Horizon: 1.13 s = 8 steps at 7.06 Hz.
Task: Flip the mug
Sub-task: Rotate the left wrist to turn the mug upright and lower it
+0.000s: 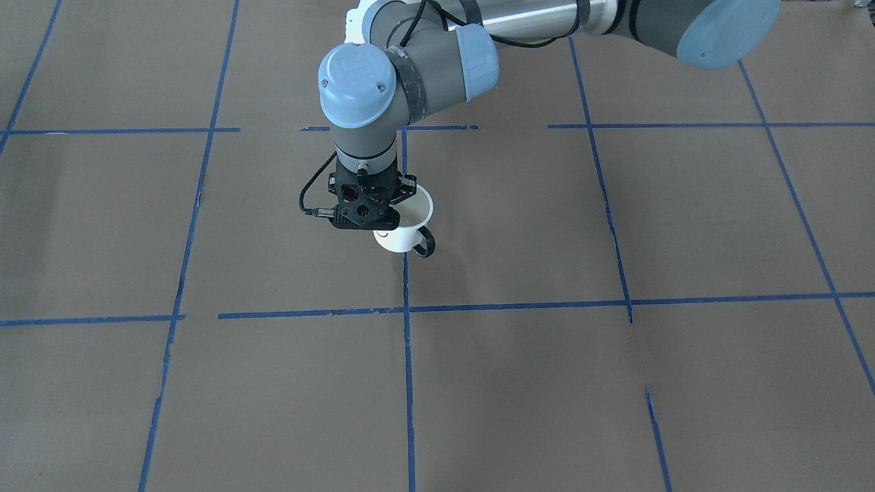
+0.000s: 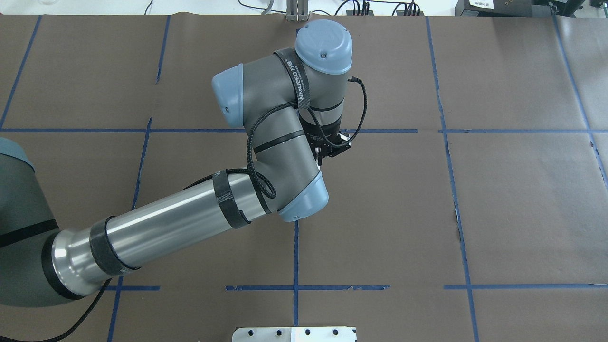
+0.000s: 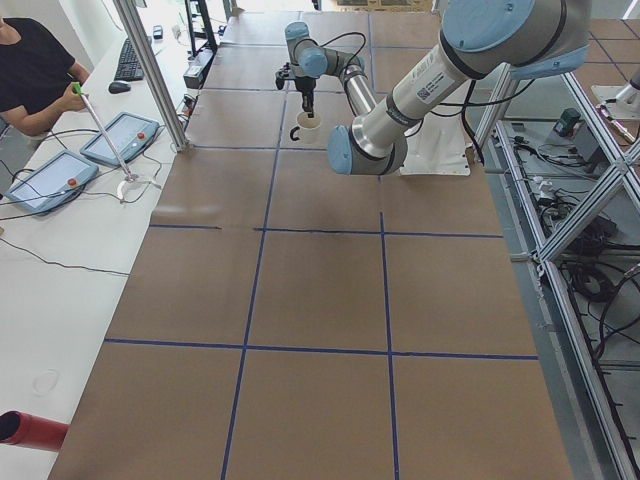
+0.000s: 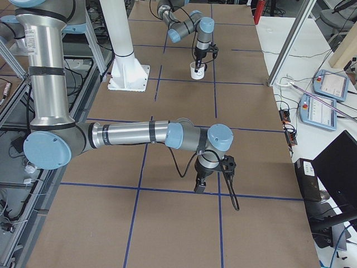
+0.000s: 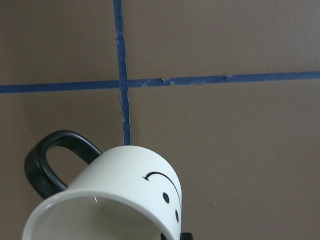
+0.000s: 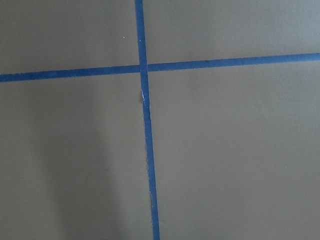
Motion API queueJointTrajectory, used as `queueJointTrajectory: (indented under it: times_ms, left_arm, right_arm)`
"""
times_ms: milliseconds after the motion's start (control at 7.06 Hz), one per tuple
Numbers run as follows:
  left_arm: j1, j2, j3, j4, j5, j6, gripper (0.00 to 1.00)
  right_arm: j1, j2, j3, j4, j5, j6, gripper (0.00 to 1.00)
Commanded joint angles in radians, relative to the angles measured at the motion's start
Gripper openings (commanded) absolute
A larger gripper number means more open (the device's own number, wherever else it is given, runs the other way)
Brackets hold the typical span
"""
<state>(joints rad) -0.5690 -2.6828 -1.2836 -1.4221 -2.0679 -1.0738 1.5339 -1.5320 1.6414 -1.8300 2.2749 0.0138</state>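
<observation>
The white mug (image 1: 405, 236) with a black loop handle (image 1: 425, 244) hangs mouth-up under my left gripper (image 1: 393, 217), near a blue tape crossing. The gripper is shut on the mug's rim. In the left wrist view the mug (image 5: 130, 175) fills the lower left, rim nearest the camera, smiley face on its side, handle at the left. Its base is clear of the table. In the overhead view the left gripper (image 2: 332, 151) shows but the arm hides the mug. My right gripper (image 4: 215, 173) points down over the table far from the mug; I cannot tell if it is open.
Brown paper with a blue tape grid (image 1: 407, 311) covers the table. A white arm base plate (image 4: 128, 78) stands at the robot's side. An operator (image 3: 35, 70) and tablets (image 3: 50, 180) are at a side table beyond the far edge.
</observation>
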Motion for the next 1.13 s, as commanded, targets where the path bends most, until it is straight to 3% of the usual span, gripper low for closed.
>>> queueJointTrajectory:
  times_ms: [0, 850, 991]
  left_arm:
    - [0.018, 0.0, 0.021, 0.0, 0.003, 0.003, 0.0]
    - [0.031, 0.006, 0.037, 0.006, 0.022, 0.057, 0.0]
    - [0.032, 0.009, 0.037, 0.006, 0.022, 0.057, 0.06]
  right_arm:
    - [0.0, 0.0, 0.0, 0.0, 0.0, 0.0, 1.0]
    - [0.0, 0.0, 0.0, 0.0, 0.0, 0.0, 1.0]
    - [0.0, 0.0, 0.0, 0.0, 0.0, 0.0, 1.0]
